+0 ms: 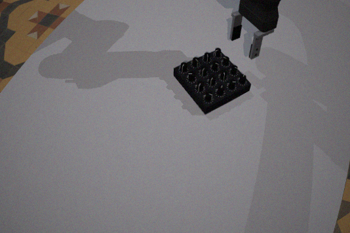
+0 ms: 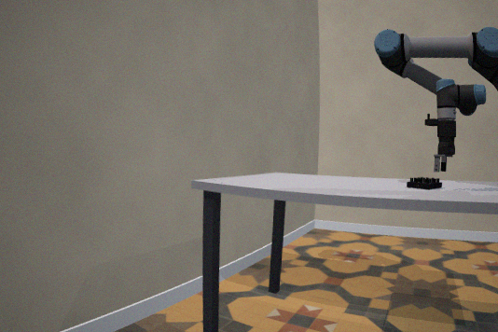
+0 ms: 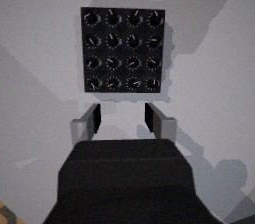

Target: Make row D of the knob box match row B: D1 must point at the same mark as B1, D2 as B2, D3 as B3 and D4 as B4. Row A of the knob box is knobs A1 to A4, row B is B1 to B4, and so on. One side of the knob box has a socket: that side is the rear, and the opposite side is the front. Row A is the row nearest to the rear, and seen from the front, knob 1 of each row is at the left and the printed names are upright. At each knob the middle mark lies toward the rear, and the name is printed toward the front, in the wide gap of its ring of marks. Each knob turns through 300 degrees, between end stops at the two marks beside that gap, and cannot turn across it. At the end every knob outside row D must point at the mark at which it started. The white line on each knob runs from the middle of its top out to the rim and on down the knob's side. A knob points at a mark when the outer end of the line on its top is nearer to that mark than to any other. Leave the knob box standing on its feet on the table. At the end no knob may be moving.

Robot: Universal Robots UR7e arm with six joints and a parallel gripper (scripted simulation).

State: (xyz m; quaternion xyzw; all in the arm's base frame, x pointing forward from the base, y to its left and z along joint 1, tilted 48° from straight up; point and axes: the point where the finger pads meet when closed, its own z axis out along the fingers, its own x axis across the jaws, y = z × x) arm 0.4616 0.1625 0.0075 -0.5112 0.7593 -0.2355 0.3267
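The black knob box (image 1: 212, 80) stands on its feet on the white table, with several rows of small black knobs, each with a white line. It also shows in the wrist view (image 3: 122, 49) and, small, in the exterior view (image 2: 424, 183). My gripper (image 1: 246, 42) is open and empty. It hangs above the table just beyond the box's far right edge, not touching it. In the wrist view the fingers sit just short of the nearest row of knobs. The printed names and the socket are too small to make out.
The table edge and the patterned floor (image 1: 39, 2) lie to the far left. The arm (image 2: 438, 68) reaches in from the right in the exterior view. The arm's shadows fall across the table around the box.
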